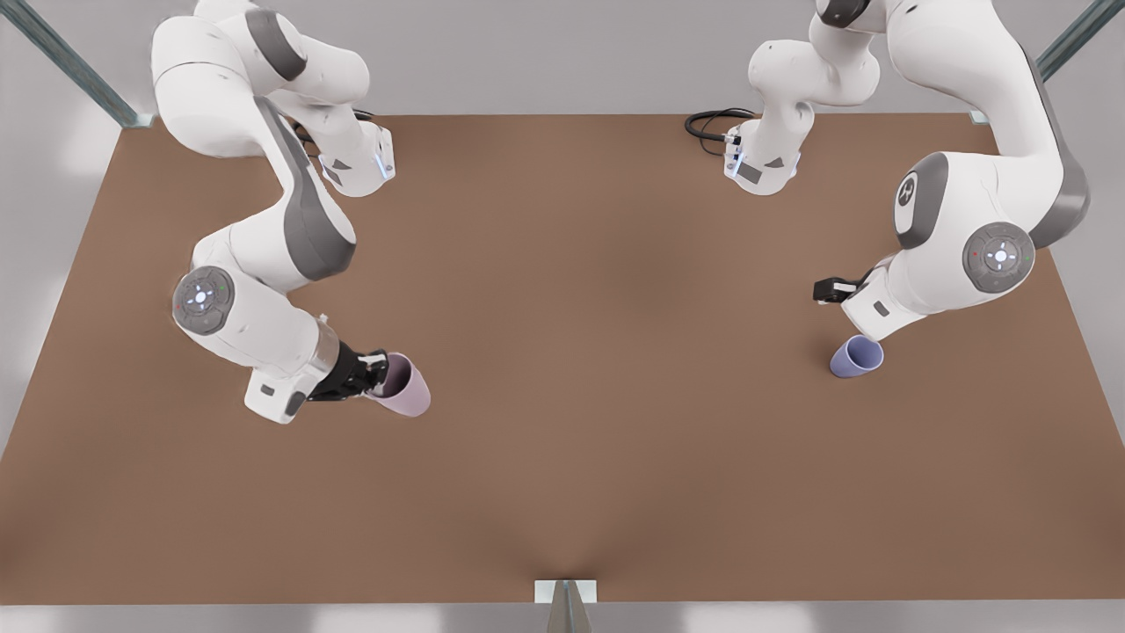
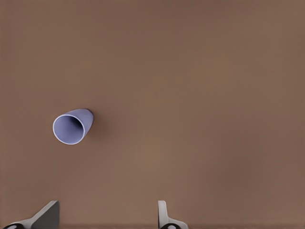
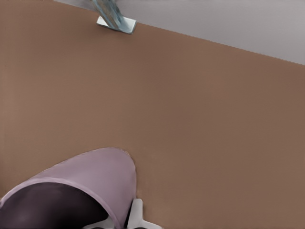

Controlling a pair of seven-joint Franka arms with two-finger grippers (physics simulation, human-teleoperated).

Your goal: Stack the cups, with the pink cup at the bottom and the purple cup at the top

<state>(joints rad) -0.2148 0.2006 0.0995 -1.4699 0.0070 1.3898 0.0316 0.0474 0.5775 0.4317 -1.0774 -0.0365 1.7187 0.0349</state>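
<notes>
Pink cup (image 1: pixel 404 385) is clamped at its rim by the right gripper (image 1: pixel 373 374), tilted. Purple cup (image 1: pixel 855 357) stands ahead of the left gripper (image 2: pixel 107 217), whose fingers are spread and empty. Step judged: pink placement first; upright set-down needed, then purple pickup.

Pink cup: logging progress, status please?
Right gripper shut on mauve-pink tapered cup, tilted. Left gripper open above lavender-blue tapered cup. Nothing stacked, nothing between.

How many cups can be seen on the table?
2. The pink cup is at the front view's left, tilted, with the right gripper at its rim. The purple cup is at the front view's right, under the left arm.
</notes>
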